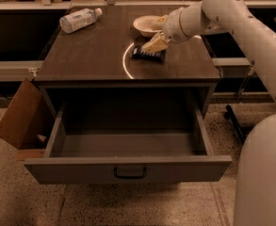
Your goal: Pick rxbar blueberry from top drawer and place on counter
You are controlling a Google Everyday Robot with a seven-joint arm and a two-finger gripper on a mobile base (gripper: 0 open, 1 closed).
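The rxbar blueberry (148, 54), a dark wrapper with white print, lies flat on the counter (90, 55) just right of the bright curved reflection line. My gripper (155, 33) hovers just above and behind the bar. Its yellowish fingers (152, 44) are spread and hold nothing, and the lower fingertip is close to the bar's far edge. The top drawer (128, 169) is pulled fully out below the counter. Its inside shows only a bare grey floor, and the dark handle (129, 173) sits at the centre of the front panel.
A clear plastic bottle (79, 19) lies on its side at the counter's back left. A pale bowl (144, 25) sits at the back, right behind my gripper. An open cardboard box (20, 114) stands on the floor left of the cabinet. A dark stand leg (234, 121) is to the right.
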